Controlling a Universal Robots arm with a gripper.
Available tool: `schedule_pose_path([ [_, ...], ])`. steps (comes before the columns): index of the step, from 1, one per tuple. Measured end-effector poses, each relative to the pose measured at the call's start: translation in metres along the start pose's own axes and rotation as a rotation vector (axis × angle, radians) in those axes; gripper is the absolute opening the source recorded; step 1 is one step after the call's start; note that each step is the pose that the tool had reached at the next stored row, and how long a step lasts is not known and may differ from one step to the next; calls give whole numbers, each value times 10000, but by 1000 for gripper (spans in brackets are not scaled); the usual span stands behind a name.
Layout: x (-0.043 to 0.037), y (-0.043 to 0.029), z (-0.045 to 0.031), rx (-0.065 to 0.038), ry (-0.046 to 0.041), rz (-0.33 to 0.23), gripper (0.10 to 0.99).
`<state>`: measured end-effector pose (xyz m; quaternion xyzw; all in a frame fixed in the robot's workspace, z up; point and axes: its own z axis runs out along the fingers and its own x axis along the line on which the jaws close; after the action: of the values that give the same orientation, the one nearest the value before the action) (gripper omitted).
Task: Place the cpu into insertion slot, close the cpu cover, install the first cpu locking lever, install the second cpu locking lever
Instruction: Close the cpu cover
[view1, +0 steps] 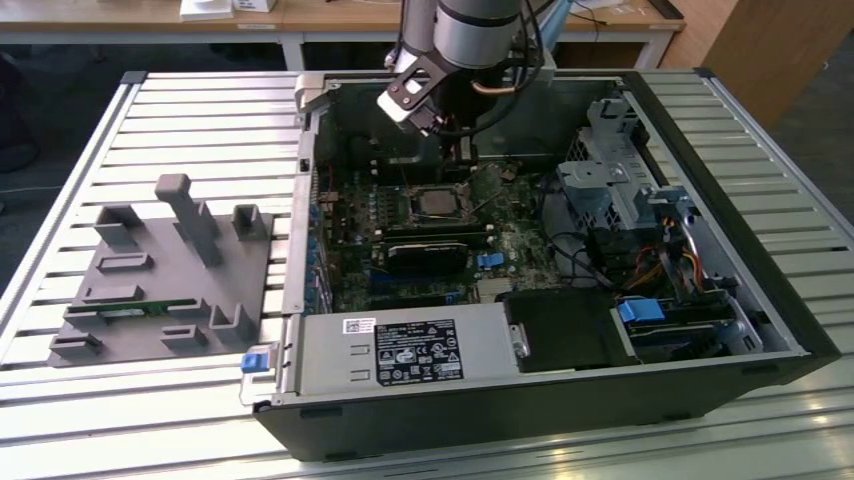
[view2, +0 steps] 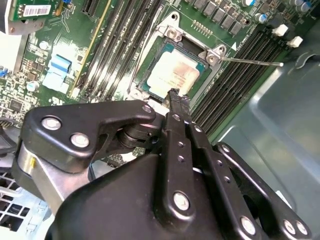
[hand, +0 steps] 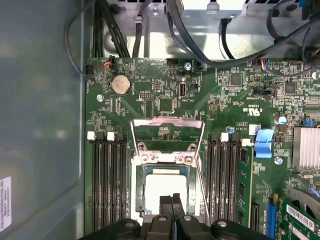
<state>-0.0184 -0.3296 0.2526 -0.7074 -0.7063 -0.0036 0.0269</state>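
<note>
The cpu (hand: 162, 187) lies flat in the insertion slot (hand: 141, 192), its silver top facing up; it also shows in the second wrist view (view2: 172, 75) and in the exterior view (view1: 434, 203). The cpu cover (hand: 167, 122) stands swung back on its hinge, with green board visible through its window. One thin locking lever (view2: 250, 61) juts out sideways from the socket, and another wire lever (hand: 201, 185) runs along the socket's side. My gripper (hand: 171, 200) is shut with nothing between its fingers. Its tips (view2: 177, 97) hover just over the chip's near edge. In the exterior view the gripper (view1: 461, 160) hangs inside the case above the socket.
Black memory slots (hand: 107, 180) flank the socket on both sides. A black card (view1: 427, 250) lies just in front of the socket. The case walls (view1: 310, 200), a drive cage (view1: 621, 185) and the power supply (view1: 400, 350) hem in the board. A grey fixture (view1: 160, 270) sits at the exterior view's left.
</note>
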Motion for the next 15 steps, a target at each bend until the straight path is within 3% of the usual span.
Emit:
schedule_pose_path([
  [5,4,-3,-86,0,1,-1,118],
  [11,4,-1,-90,0,2,-1,118],
  [15,3,52,-92,18,2,0,118],
])
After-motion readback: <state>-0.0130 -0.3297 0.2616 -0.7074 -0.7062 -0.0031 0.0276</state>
